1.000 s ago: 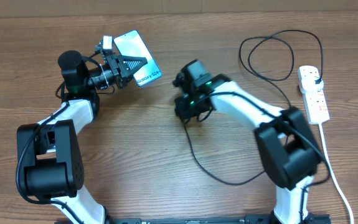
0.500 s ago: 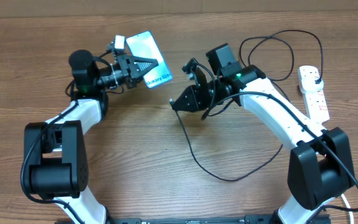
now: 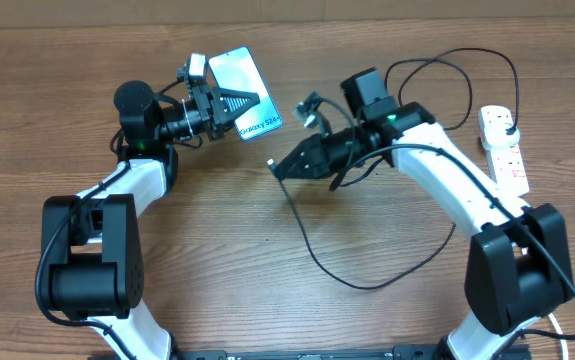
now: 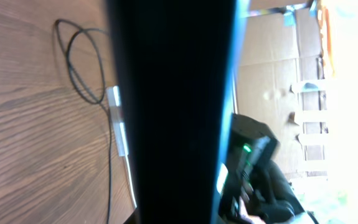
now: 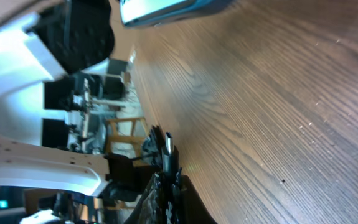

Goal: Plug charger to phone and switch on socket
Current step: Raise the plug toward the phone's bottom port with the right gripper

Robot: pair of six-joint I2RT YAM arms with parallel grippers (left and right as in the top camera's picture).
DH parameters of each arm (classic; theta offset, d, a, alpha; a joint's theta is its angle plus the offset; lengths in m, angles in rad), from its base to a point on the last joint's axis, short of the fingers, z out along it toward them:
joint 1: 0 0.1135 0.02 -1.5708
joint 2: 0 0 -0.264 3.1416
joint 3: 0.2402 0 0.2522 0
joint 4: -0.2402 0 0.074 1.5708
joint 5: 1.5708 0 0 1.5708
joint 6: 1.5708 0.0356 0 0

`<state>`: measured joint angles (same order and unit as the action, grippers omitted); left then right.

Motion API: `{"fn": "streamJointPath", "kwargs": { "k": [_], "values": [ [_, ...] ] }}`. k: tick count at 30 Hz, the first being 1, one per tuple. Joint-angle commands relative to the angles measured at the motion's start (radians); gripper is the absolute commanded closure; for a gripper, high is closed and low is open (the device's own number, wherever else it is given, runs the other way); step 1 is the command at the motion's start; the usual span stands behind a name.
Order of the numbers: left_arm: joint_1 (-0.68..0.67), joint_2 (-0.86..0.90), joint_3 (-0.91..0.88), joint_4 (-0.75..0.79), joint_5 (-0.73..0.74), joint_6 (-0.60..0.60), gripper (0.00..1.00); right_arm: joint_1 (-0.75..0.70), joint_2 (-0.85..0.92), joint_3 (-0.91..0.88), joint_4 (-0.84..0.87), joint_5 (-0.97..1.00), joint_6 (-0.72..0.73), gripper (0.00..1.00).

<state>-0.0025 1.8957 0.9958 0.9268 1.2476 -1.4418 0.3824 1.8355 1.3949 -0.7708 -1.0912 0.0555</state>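
**Connector lifted toward the phone, not yet in**

Nearest the arm bases, below and to the right of the phone (image 3: 245, 83), the thin black cable of the charger (image 3: 312, 250) sags in a loose curve over the grained wooden table (image 3: 217, 260). A second ago this arm was folded over the table right of the phone. Now it reaches out, and the cable rises from the wood.

Just below the phone's lower corner, the right gripper (image 3: 275, 168) is clamped on the charger's small connector. In the right wrist view the flat metal tip (image 5: 168, 143) sticks out past the black fingers, apart from the phone's edge (image 5: 166, 9).

The phone itself, a slim glossy slab with a pale blue screen, is held off the table, tilted, with the left gripper (image 3: 233, 100) closed on its front and back faces. It sits slightly further right than half a second ago.

Well to the right of the phone, the cable coils in a round loop. Beyond it lies the socket (image 3: 503, 150), a white plastic strip with a thick white cord (image 3: 532, 270).
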Motion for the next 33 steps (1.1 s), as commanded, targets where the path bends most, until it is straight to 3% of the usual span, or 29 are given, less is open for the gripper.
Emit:
{"fn": "streamJointPath", "kwargs": {
  "k": [1, 12, 33],
  "values": [
    [-0.004, -0.026, 0.020, 0.080, -0.037, -0.089, 0.96, -0.066, -0.013, -0.008, 0.006, -0.102, -0.013, 0.96],
    [-0.063, -0.026, 0.019, 0.088, -0.109, -0.111, 0.96, -0.068, -0.013, -0.008, 0.040, -0.166, -0.039, 0.96],
    [-0.084, -0.026, 0.019, 0.080, -0.045, -0.111, 0.96, -0.071, -0.013, -0.008, 0.112, -0.141, 0.011, 0.96]
  ]
}}
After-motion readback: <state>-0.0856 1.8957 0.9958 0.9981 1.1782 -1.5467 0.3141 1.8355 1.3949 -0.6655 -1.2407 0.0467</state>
